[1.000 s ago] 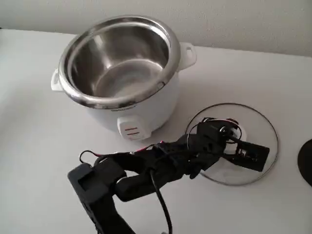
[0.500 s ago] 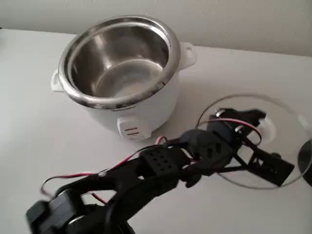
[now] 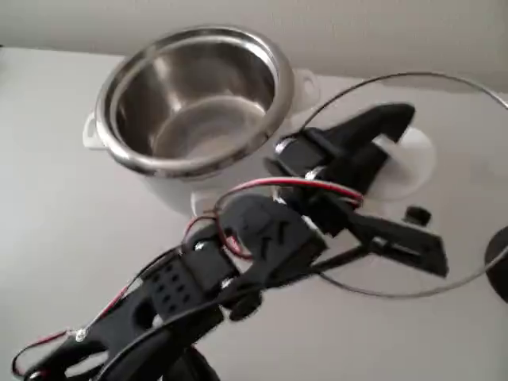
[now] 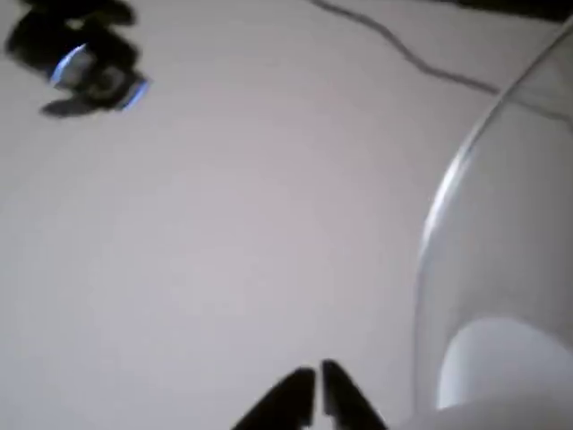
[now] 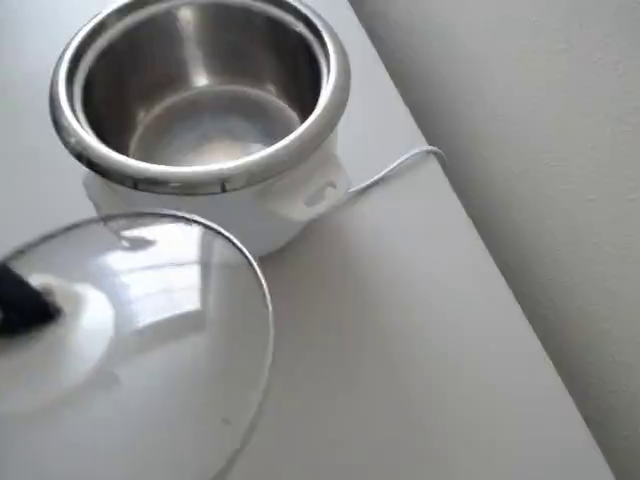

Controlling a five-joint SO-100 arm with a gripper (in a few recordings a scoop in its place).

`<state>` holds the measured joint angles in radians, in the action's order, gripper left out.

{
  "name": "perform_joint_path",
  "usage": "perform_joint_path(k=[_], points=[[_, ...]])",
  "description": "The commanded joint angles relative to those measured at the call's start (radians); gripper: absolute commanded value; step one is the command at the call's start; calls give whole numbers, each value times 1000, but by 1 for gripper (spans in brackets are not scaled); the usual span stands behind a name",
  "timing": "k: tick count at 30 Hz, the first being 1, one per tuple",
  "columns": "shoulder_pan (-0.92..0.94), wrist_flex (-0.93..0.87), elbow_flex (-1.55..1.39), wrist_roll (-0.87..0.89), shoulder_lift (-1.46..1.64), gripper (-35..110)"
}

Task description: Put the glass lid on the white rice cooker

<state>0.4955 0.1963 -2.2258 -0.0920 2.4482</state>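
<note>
Now the jaws grip the white knob of the glass lid (image 3: 444, 238), holding it tilted above the tabletop (image 3: 63, 238). Its target, the white rice cooker (image 3: 194, 95), sits open just left of it in the fixed view.

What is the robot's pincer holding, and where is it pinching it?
The pincer holds the glass lid by its white knob at the centre.

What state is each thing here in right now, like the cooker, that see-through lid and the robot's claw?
Squat white rice cooker with steel pot: uncovered, pot empty.
Round clear glass lid with white knob: lifted off the table, tilted, beside the cooker.
Black two-finger gripper: shut on the lid's knob.
</note>
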Motion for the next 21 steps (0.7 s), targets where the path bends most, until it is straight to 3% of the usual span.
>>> perform_joint_path(k=[1, 10, 21], points=[[-127, -25, 75, -14, 183, 0], [-462, -143, 181, -12, 166, 0], [-730, -227, 528, -14, -137, 0]])
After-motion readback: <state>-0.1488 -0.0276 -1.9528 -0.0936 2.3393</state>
